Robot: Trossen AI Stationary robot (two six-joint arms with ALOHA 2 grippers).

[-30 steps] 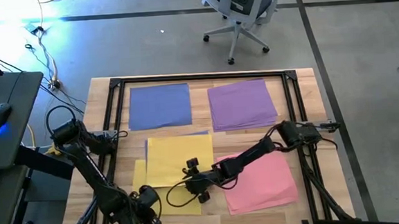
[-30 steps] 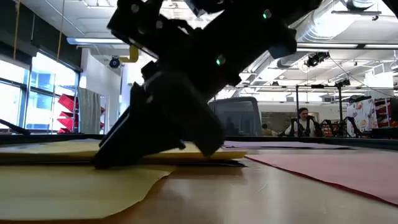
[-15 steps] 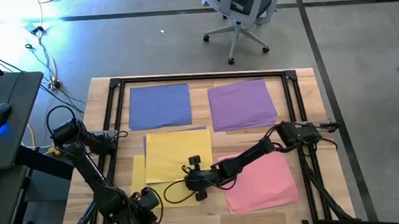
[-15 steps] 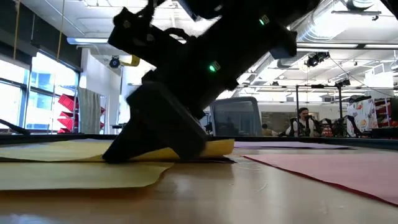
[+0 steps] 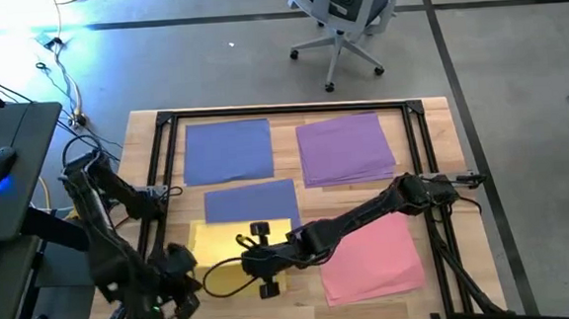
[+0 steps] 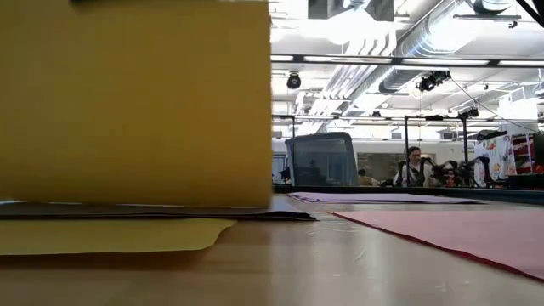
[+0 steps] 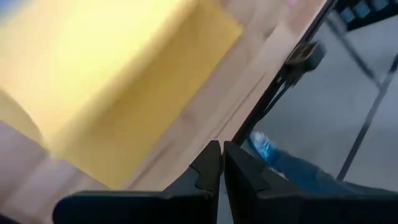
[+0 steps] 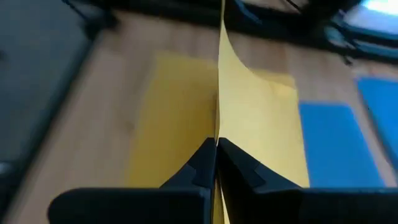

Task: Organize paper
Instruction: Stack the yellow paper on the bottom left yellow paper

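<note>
**Yellow sheet pinched and raised by right gripper**

While the left gripper (image 5: 178, 285) is raised high near the table's front left corner with its fingers (image 7: 208, 168) pressed together on nothing, the right gripper (image 5: 256, 265) is reached across the table (image 5: 442, 150) to the front centre. A yellow sheet (image 8: 249, 124) is seen clamped edge-on between the right fingers (image 8: 202, 163), and it is curled upward from the wood. From the low camera, this raised sheet (image 6: 136, 102) is shown standing like a wall over the flat papers.

Beneath it, a 2nd yellow sheet (image 5: 210, 238) is left lying flat at the front left of the frame, and a blue sheet (image 5: 252, 199) is exposed just behind it. At the back, a blue stack (image 5: 227, 151) is laid on the left and a purple stack (image 5: 345, 148) on the right, each apart from the other. A pink stack (image 5: 375, 258) is spread at the front right, partly crossed by the right arm.

Beyond the table, an office chair (image 5: 344, 7) is parked on the floor, and a person (image 6: 414, 167) is visible far back in the room.
</note>
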